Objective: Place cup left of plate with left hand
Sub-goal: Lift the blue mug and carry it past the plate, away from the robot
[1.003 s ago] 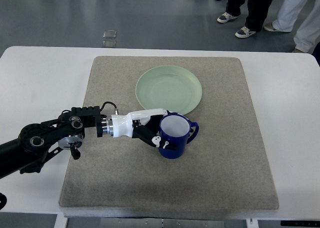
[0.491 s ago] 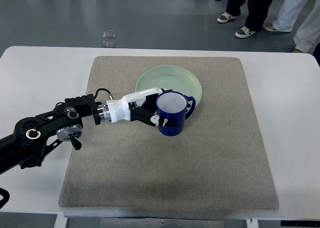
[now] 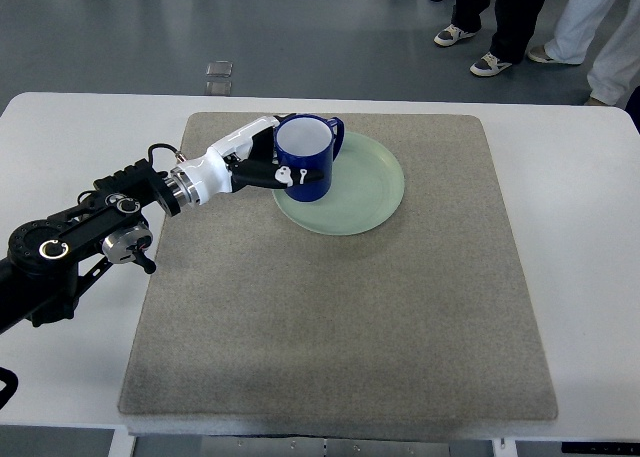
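Cup (image 3: 306, 158) gripped by left hand (image 3: 252, 164) over the plate's (image 3: 368, 199) left edge

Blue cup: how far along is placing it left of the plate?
Pickup done: the left robot hand grips the blue cup, which overlaps the green plate's upper-left edge in the top view. Left: carry it clear onto the mat left of the plate and release.

— What has moved since a second ago?

— The left hand (image 3: 262, 167), gripping the blue cup (image 3: 306, 158), has carried it from the near right of the plate (image 3: 360, 192) toward the far left.

— Where is the cup now?

— Over the plate's far-left rim; half a second ago it overlapped the plate's near edge.

— And the arm?

— It swung farther away, with the forearm angled more steeply.
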### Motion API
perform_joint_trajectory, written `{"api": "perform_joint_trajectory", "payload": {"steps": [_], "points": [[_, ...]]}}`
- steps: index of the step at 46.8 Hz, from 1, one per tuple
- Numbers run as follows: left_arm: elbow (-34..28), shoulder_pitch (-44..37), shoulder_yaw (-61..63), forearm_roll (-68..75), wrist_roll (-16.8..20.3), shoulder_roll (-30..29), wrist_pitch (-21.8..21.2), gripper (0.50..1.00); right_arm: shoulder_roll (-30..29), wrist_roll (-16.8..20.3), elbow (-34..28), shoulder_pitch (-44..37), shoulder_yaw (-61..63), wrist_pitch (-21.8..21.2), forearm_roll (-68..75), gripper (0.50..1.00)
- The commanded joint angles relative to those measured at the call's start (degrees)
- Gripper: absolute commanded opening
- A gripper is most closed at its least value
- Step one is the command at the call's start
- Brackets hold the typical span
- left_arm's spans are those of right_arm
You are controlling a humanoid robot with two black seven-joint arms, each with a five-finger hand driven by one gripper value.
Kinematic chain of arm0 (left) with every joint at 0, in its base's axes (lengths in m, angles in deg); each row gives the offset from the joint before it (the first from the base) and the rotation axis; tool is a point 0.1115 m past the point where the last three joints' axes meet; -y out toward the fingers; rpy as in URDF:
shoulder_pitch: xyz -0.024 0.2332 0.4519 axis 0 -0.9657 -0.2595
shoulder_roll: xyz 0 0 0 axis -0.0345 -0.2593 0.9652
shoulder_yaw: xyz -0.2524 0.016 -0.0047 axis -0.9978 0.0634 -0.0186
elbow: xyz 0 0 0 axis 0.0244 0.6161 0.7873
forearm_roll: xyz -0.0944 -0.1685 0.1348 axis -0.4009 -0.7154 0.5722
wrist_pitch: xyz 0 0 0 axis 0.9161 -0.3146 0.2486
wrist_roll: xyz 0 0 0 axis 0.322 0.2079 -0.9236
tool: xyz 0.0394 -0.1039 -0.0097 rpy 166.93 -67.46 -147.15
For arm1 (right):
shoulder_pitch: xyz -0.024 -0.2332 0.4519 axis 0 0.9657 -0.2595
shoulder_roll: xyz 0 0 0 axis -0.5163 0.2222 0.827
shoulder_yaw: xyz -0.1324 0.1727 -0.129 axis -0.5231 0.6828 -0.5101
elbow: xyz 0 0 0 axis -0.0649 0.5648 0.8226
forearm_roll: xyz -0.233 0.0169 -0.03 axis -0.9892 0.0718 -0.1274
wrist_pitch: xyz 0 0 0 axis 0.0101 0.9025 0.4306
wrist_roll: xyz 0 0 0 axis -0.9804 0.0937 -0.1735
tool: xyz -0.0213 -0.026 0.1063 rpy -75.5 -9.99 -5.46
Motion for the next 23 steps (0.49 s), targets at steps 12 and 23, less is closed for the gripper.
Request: {"api": "perform_joint_trajectory", "payload": {"steps": [12,23], "points": [[-4.70,-0.11,-3.18,-2.62,-0.01,-0.06,-6.70,0.778,0.00,-0.04,0.00,-0.01,0.00,0.00,0.07,0.932],[-8.48,-0.46,-3.18,-3.67,2.00,-0.50,-8.47,0.778,0.00,0.05,0.00,-0.01,0.00,0.00,-0.02,0.932]]}}
